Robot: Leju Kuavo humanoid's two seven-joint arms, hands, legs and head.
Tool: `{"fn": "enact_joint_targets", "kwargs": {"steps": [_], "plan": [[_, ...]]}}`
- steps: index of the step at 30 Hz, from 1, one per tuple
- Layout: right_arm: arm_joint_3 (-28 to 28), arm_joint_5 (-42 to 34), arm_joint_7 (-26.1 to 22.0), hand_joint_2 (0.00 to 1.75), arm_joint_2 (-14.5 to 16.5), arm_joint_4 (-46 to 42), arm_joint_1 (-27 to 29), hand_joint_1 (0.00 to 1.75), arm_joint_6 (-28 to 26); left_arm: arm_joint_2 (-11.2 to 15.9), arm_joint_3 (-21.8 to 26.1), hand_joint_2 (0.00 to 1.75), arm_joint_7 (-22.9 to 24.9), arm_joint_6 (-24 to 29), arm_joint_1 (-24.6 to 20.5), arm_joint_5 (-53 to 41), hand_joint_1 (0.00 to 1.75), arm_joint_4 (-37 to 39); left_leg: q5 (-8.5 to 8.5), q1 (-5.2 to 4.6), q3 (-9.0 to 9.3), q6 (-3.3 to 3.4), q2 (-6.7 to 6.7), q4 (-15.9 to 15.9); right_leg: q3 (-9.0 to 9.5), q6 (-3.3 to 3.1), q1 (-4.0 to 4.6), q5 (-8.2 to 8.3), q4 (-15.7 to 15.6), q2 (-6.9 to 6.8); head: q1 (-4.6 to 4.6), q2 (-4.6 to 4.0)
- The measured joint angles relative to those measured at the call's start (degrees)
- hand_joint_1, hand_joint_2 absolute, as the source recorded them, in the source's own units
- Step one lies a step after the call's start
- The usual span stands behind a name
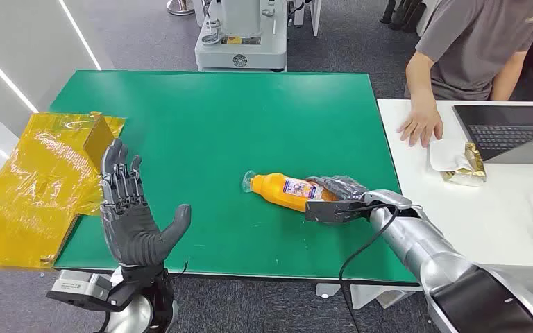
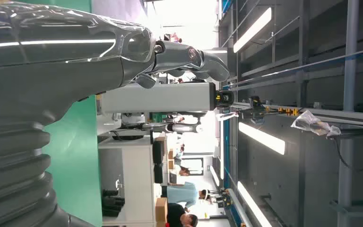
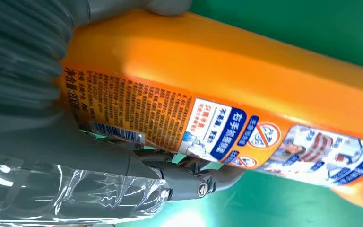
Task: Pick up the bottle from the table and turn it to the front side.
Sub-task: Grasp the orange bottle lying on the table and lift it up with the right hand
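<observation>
The right hand (image 1: 339, 198) has its fingers (image 3: 189, 182) wrapped around the base of the orange bottle (image 1: 284, 190), which lies on its side on the green bench (image 1: 215, 118). The left hand (image 1: 128, 215) is raised, fingers apart, holding nothing.

**Open mat up the middle, clutter at both sides**

The middle and far stretch of the green table (image 1: 208, 118) is left bare, so a wide lane is offered there. The left edge is crowded by crinkled yellow bags (image 1: 38, 187) and a tilted cardboard box (image 1: 99, 137). On the right, the white table (image 1: 416, 180) is butted against the mat, and it is taken up by a person's hand (image 1: 421, 127), a laptop (image 1: 510, 132) and a gold packet (image 1: 466, 166). A grey machine base (image 1: 241, 41) is parked just past the far edge.
</observation>
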Motion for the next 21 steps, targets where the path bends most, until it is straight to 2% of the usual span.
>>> {"fn": "enact_joint_targets", "kwargs": {"steps": [5, 10, 12, 18, 21], "plan": [[0.01, -0.4, -0.45, 1.75, 0.0, -0.04, 0.44, 1.75, -2.54, 0.0, 0.0, 1.75, 0.0, 0.12, 0.0, -0.03, 0.0, 0.0, 0.0, 0.0, -0.01, 0.0, 0.0, 0.0, 0.0, 0.0, 0.0, 0.0, 0.0, 0.0, -0.01, 0.0], [-0.04, -1.23, -1.51, 1.75, 0.06, -0.31, 1.72, 1.75, -8.12, -0.01, 0.0, 1.75, 0.0, 0.21, 0.01, -0.11, 0.0, 0.0, 0.0, 0.0, -0.04, 0.0, -0.02, -0.01, 0.0, 0.0, 0.0, 0.0, 0.0, -0.02, 0.0, 0.0], [-0.41, -2.21, -2.46, 1.75, 0.21, -0.82, 2.61, 1.75, -12.35, -0.02, 0.0, 1.75, 0.0, 0.23, 0.02, -0.17, 0.0, 0.0, 0.0, 0.0, -0.06, 0.0, -0.03, -0.01, 0.0, 0.0, 0.0, 0.0, 0.0, -0.03, 0.0, 0.0], [-5.24, -8.7, -8.8, 1.75, 1.84, -4.5, 5.94, 1.75, -29.96, -0.08, 0.0, 1.75, 0.0, -0.17, 0.0, -0.56, 0.0, 0.03, -0.01, 0.01, -0.06, 0.0, -0.02, -0.01, -0.04, 0.0, 0.01, -0.01, 0.0, -0.02, -0.01, 0.0], [-8.33, -12.02, -10.43, 1.75, 2.85, -7.13, 7.61, 1.75, -33.58, -0.17, 0.0, 1.75, 0.0, -0.75, -0.3, -0.62, 0.0, 0.22, -0.01, 0.01, -0.06, 0.0, -0.03, -0.02, -0.04, -0.01, 0.01, -0.02, 0.0, -0.04, 0.0, 0.0]]}}
